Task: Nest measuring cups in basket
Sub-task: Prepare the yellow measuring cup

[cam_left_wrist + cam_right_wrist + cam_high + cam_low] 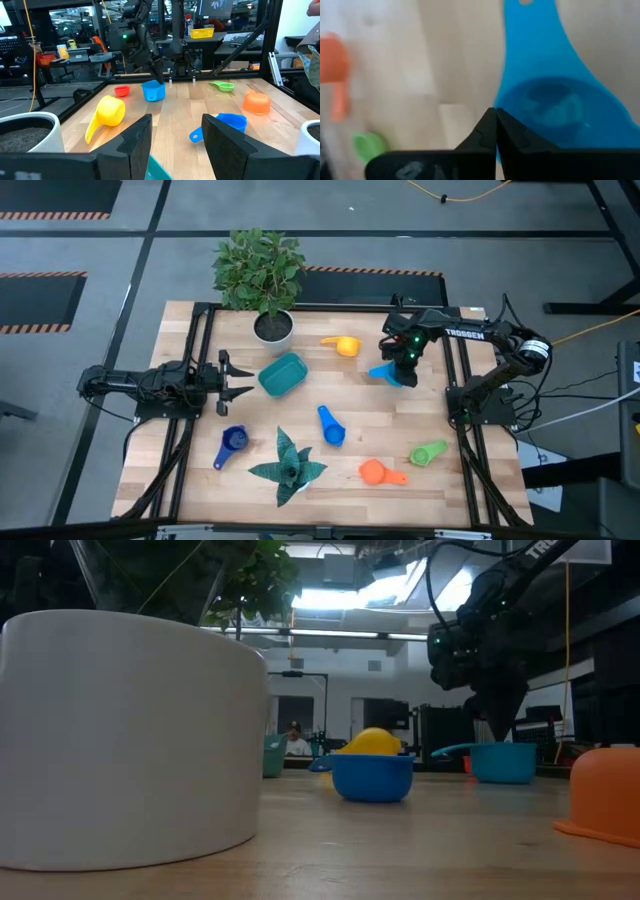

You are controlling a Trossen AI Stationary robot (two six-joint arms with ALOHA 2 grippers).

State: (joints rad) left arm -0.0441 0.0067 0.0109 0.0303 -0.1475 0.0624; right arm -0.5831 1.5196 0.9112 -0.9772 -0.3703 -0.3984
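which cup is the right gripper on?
The light blue cup, at the right gripper, whose fingers are shut on its rim. The yellow and red cups lie apart from it; the other cups lie farther off.

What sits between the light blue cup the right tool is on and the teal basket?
Only the yellow cup, slightly behind the straight line from the light blue cup at the right tool to the basket. Otherwise bare wood, in the high view.

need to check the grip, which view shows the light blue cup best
The left wrist view: the light blue cup stands whole and upright under the right gripper. The high view has it partly under the arm; the low view shows it side-on; the right wrist view looks blurrily into its bowl.
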